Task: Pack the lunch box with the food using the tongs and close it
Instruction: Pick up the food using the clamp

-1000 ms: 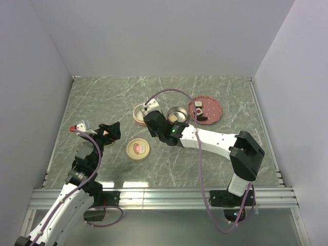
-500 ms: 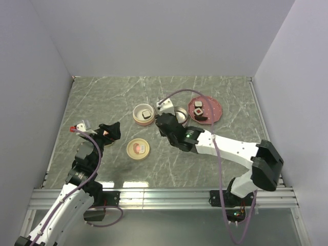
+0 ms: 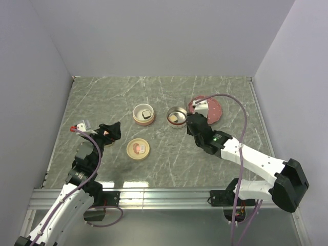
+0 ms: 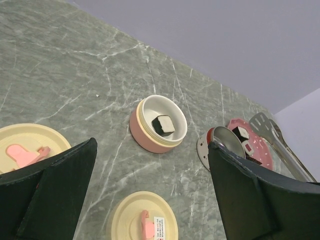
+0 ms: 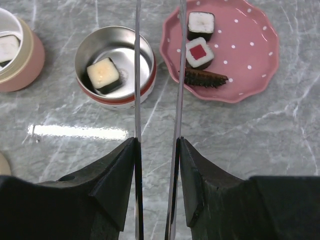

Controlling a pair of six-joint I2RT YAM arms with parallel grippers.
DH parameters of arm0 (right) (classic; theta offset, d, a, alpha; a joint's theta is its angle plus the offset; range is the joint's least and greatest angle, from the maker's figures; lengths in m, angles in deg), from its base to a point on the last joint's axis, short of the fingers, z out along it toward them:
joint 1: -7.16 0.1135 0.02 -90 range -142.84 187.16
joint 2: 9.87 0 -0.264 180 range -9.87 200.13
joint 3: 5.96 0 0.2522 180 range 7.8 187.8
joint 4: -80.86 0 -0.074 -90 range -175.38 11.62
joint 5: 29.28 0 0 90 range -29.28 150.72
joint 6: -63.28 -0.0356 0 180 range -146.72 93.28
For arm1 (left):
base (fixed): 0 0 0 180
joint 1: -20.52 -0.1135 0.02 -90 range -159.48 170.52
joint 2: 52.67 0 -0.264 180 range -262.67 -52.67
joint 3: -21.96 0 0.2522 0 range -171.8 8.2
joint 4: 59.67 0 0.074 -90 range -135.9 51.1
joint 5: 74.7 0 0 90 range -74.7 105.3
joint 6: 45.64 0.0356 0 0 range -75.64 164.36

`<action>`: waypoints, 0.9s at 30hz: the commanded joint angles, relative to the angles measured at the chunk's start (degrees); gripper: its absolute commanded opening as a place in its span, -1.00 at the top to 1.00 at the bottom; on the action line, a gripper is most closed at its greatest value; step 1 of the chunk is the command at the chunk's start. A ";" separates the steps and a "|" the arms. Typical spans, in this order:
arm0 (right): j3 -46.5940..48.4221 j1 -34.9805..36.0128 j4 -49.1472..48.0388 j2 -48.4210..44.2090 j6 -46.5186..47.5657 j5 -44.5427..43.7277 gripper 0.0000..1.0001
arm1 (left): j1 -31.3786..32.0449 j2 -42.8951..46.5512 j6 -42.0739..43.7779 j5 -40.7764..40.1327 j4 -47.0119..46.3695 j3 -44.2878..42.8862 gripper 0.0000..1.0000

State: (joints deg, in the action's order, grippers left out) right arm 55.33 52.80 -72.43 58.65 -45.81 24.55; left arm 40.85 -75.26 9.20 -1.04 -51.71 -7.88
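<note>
While the right gripper (image 5: pixel 157 160) clamps the tongs (image 5: pixel 136 75), their thin arms stand slightly spread, pinching nothing, crossing the steel bowl (image 5: pixel 97 47) rim and the pink plate (image 5: pixel 250 55) edge. Three food pieces (image 5: pixel 199 52) sit on the plate, with one more in each bowl.

Overhead, mid-frame: the first bowl (image 3: pixel 137 114), a food piece (image 3: pixel 145 115) inside. Right of it, the second bowl (image 3: pixel 170 112) holds a second food piece (image 3: pixel 175 118). Further right, the plate (image 5: pixel 250 60) carries a third food piece (image 5: pixel 201 22) above a fourth and a fifth food piece (image 5: pixel 199 53). The tongs (image 5: pixel 137 75) cross between second bowl and plate. One lid (image 3: pixel 138 149) lies below the first bowl, another lid (image 4: pixel 27 142) far left.
</note>
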 commanded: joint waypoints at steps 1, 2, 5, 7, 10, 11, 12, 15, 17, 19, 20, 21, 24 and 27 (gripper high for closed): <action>-0.68 -1.61 -2.40 -1.89 -1.21 0.30 0.06 | 0.14 0.26 0.18 0.87 -2.02 0.08 -0.99; -0.77 -2.40 -2.40 -1.63 -1.38 0.30 0.06 | 0.14 0.26 0.26 0.78 -2.02 0.17 -0.99; -1.12 -4.42 -2.23 -1.01 -1.47 0.83 0.04 | 0.14 0.18 0.26 0.78 -1.93 0.08 -0.99; -1.65 -6.26 -3.01 -0.49 -1.65 2.14 0.03 | 0.05 0.18 0.26 0.78 -1.84 -0.01 -0.99; -2.26 -8.02 -3.63 0.13 -1.56 3.73 0.01 | 0.05 0.26 0.26 0.87 -2.02 0.17 -0.99; -2.35 -8.55 -3.72 0.31 -1.56 4.17 0.01 | 0.14 0.18 0.26 0.87 -2.02 0.08 -0.99; -2.44 -9.60 -3.90 0.57 -1.48 4.69 0.00 | 0.14 0.18 0.26 0.78 -1.93 0.17 -0.99; -2.44 -10.84 -4.51 1.27 -1.48 5.58 -0.02 | 0.14 0.09 0.35 0.70 -2.02 0.17 -0.99; -2.00 -11.02 -4.77 2.15 -1.04 5.75 -0.02 | 0.14 0.09 0.35 0.69 -1.93 -0.01 -0.99; -1.30 -11.46 -5.04 3.55 -0.69 6.19 -0.03 | 0.14 0.26 0.35 0.61 -1.93 0.17 -0.99; -0.60 -11.63 -5.04 4.08 -0.25 6.37 -0.04 | 0.14 0.35 0.35 0.61 -1.93 0.17 -0.99; -0.16 -11.81 -4.78 4.70 -0.16 6.37 -0.05 | 0.14 0.27 0.27 0.52 -1.84 0.17 -0.99; 1.25 -12.07 -4.43 6.98 -0.07 5.58 -0.10 | 0.05 0.26 0.35 0.52 -1.84 0.17 -0.99; 1.87 -12.51 -4.60 8.74 0.11 5.14 -0.11 | 0.05 0.26 0.35 0.34 -1.84 0.17 -0.99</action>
State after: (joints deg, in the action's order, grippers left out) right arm 54.21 41.09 -74.77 66.71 -46.27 30.83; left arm 40.85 -75.26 9.20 -1.06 -51.69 -7.88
